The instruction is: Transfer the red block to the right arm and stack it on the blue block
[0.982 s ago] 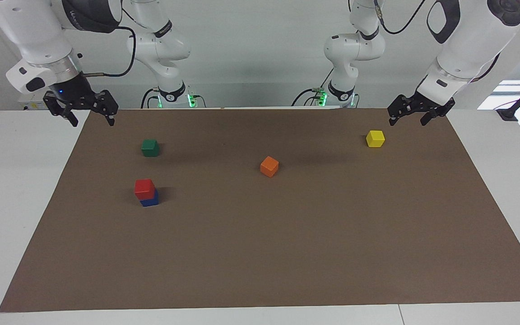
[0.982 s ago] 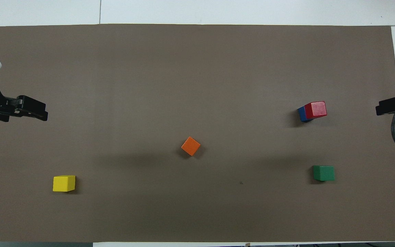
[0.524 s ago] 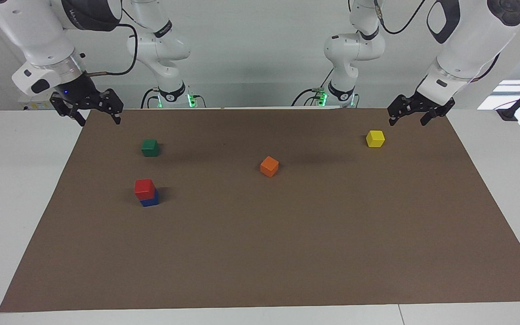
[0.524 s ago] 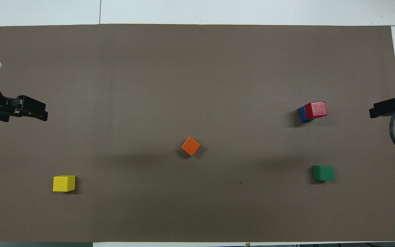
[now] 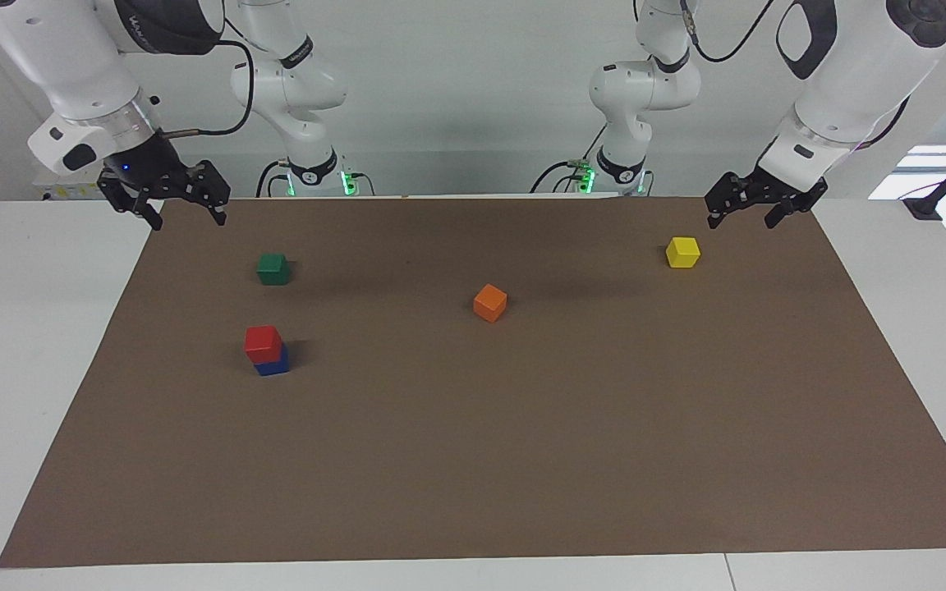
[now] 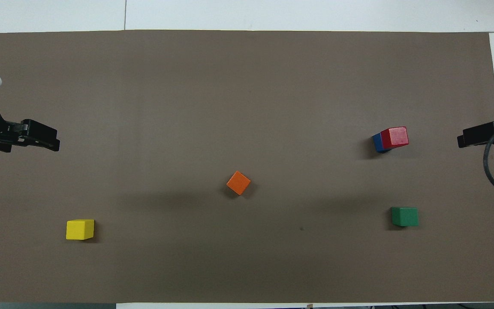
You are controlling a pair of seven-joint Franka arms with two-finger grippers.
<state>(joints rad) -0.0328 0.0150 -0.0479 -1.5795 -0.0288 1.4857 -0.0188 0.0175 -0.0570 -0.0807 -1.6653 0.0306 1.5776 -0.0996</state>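
The red block (image 5: 263,343) (image 6: 394,137) sits on top of the blue block (image 5: 273,364) (image 6: 377,143), a little askew, toward the right arm's end of the brown mat. No gripper touches the stack. My right gripper (image 5: 188,215) (image 6: 463,140) hangs open and empty in the air over the mat's edge at the right arm's end. My left gripper (image 5: 741,220) (image 6: 52,141) hangs open and empty over the mat's edge at the left arm's end, above and beside the yellow block.
A green block (image 5: 273,268) (image 6: 405,216) lies nearer to the robots than the stack. An orange block (image 5: 490,302) (image 6: 238,183) lies mid-mat, turned diagonally. A yellow block (image 5: 682,252) (image 6: 80,229) lies toward the left arm's end. The brown mat (image 5: 522,460) covers most of the white table.
The right gripper has drifted a little inward over the mat's side edge, still open. The left arm and all the blocks have stayed put.
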